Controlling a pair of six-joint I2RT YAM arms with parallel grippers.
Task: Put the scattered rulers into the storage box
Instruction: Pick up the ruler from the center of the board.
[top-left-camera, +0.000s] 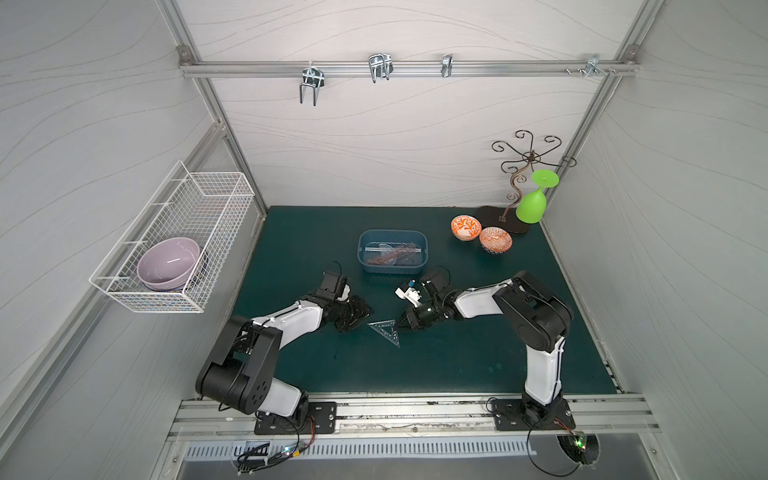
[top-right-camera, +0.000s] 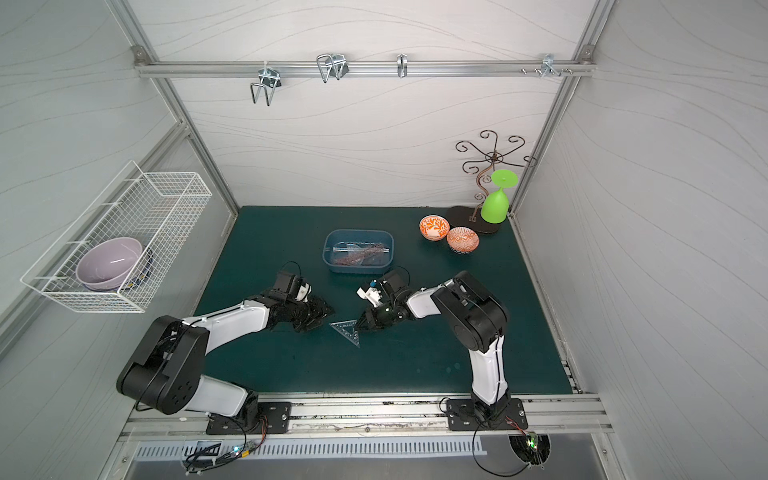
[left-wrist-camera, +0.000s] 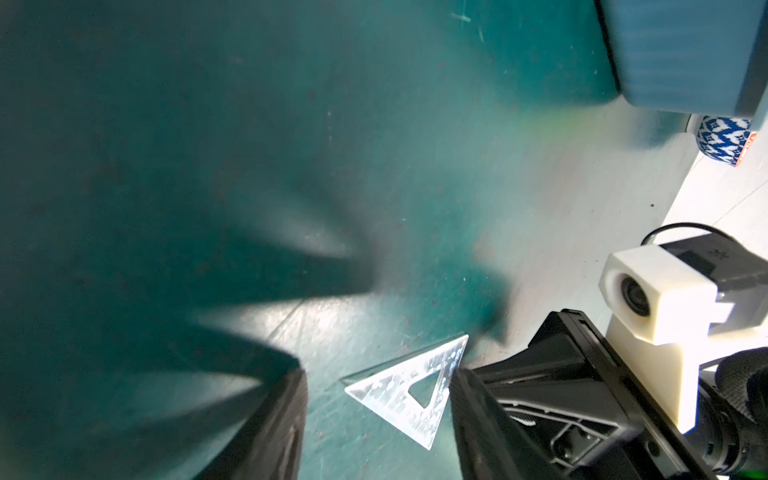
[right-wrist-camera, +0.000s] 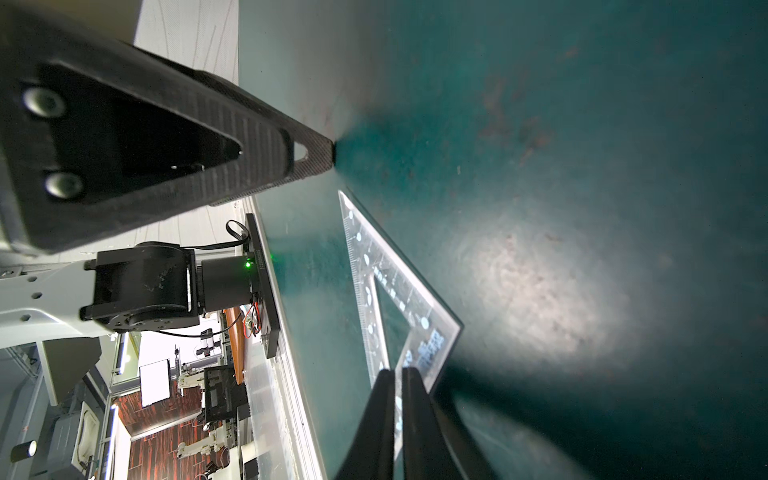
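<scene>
Green worktop (top-left-camera: 457, 353) is bearing a triangle (top-left-camera: 388, 330), hypotenuse facing the front-left corner; right pincer (top-left-camera: 401, 326) is clamping it, left pincer (top-left-camera: 362, 316) gaping.

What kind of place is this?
Probably a robot lab test booth: a left arm and a right arm bolted to a metal rail, plain white walls, and seemingly more robots outside.
</scene>
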